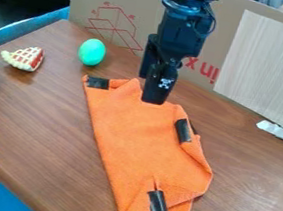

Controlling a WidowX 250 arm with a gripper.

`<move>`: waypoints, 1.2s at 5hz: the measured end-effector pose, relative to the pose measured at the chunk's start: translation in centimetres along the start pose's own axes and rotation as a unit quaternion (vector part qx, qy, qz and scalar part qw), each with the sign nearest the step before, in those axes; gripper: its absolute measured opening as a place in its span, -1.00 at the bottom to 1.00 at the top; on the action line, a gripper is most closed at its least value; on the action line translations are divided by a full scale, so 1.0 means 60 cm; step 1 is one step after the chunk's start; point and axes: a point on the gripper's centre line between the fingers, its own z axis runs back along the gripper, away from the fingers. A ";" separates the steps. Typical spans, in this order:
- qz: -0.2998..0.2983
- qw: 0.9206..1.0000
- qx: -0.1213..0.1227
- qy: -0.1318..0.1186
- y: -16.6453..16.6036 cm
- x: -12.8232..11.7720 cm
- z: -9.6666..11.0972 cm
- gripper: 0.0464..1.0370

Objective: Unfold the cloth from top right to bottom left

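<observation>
The black gripper [151, 90] hangs tip down over the far edge of the orange cloth [138, 142]. How wide or narrow it stands cannot be told from this angle, nor whether it has hold of the cloth or only touches it. It is made of blocky, hard-edged dark parts, with a small white mark low on its side. Just left of it, the far edge of the cloth rises in a small soft peak.

The cloth lies across the middle of the table [38, 132], running from the far left towards the near right. Its weave looks matte and slightly fuzzy. The left edge is long and fairly straight; the right side is doubled over in loose folds, and creases gather towards the narrower near end. Black strips mark it at the far left corner, along the right edge and at the near end.

The table has a brown wood grain with a soft sheen. On its far left sit a smooth green egg [92, 52] and, further left, a toy pie slice [24, 58] with a red and cream lattice top. Behind stands a cardboard box [136, 5] with red line printing, and a pale wood-grained panel [272, 67] leans at the right.
</observation>
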 end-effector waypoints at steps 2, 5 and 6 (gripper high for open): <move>0.055 0.998 -0.002 -0.016 0.001 0.014 -0.029 0.93; 0.226 0.960 0.038 -0.163 0.002 0.071 -0.091 0.93; 0.297 0.925 0.059 -0.228 0.004 0.086 -0.082 0.93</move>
